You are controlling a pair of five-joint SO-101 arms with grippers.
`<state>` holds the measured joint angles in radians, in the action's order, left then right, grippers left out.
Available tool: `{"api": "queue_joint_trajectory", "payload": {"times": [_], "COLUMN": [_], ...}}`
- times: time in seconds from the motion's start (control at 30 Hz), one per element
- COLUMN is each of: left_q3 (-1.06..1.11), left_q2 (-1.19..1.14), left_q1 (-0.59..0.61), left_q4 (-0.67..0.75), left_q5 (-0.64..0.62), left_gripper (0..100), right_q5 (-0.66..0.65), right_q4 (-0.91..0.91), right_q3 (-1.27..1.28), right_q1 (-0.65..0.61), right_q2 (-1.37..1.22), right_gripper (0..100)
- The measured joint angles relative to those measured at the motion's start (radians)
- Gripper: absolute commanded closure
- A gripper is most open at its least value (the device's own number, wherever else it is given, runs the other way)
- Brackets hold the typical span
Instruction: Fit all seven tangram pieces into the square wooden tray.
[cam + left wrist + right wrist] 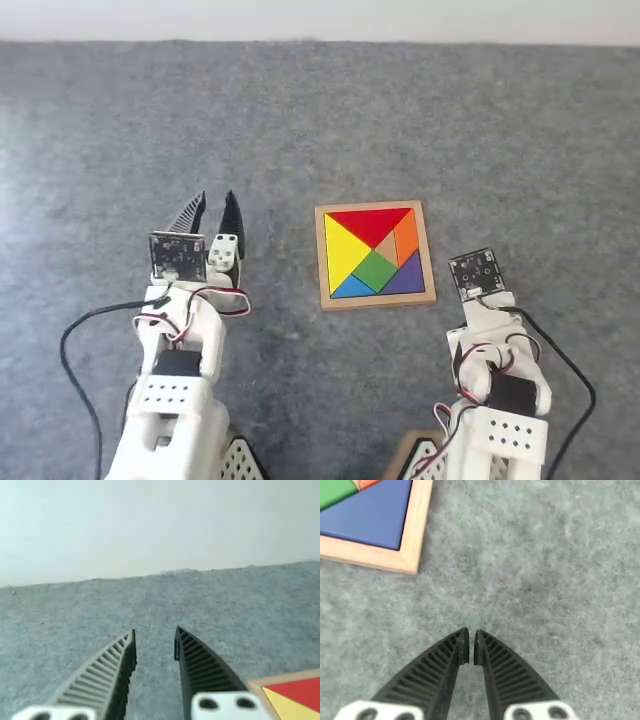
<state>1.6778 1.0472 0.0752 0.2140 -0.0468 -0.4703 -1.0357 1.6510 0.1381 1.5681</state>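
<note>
The square wooden tray (323, 260) lies on the grey carpet at centre, with red, yellow, orange, tan, green, light blue and purple tangram pieces (374, 252) packed flat inside it. My left gripper (212, 213) stands to the left of the tray, open, nothing between its fingers (154, 645). A corner of the tray (257, 683) with red and yellow pieces shows beside it. My right gripper (470, 645) hangs over bare carpet just off the tray's near right corner (412, 555), shut and holding nothing. The right arm's wrist (477, 274) sits right of the tray.
Grey carpet (480, 130) covers the whole table, with a pale wall beyond its far edge (160, 572). Both arm bases (170, 410) stand at the near edge, with black cables looping beside them.
</note>
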Motion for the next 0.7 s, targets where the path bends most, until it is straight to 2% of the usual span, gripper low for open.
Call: {"api": "queue_joint_trajectory", "payload": {"times": [0.1,0.2,0.37,0.6,0.7], "left_q3": [0.008,0.014,0.023,0.021,0.020], "left_q2": [0.086,0.199,0.427,0.712,0.747], "left_q1": [0.015,0.014,-0.034,-0.051,-0.057], "left_q4": [-0.023,-0.104,-0.377,-0.830,-0.944], "left_q5": [0.000,0.000,0.000,0.000,0.000], "left_gripper": [87,87,87,87,87], "right_q5": [0.000,0.000,0.000,0.000,0.000], "right_q4": [0.000,0.000,0.000,0.000,0.000], "right_q3": [0.000,0.000,0.000,0.000,0.000], "right_q1": [-0.002,-0.002,-0.002,-0.002,-0.002], "right_q2": [0.000,0.000,0.000,0.000,0.000], "right_gripper": [96.0,96.0,96.0,96.0,96.0]}}
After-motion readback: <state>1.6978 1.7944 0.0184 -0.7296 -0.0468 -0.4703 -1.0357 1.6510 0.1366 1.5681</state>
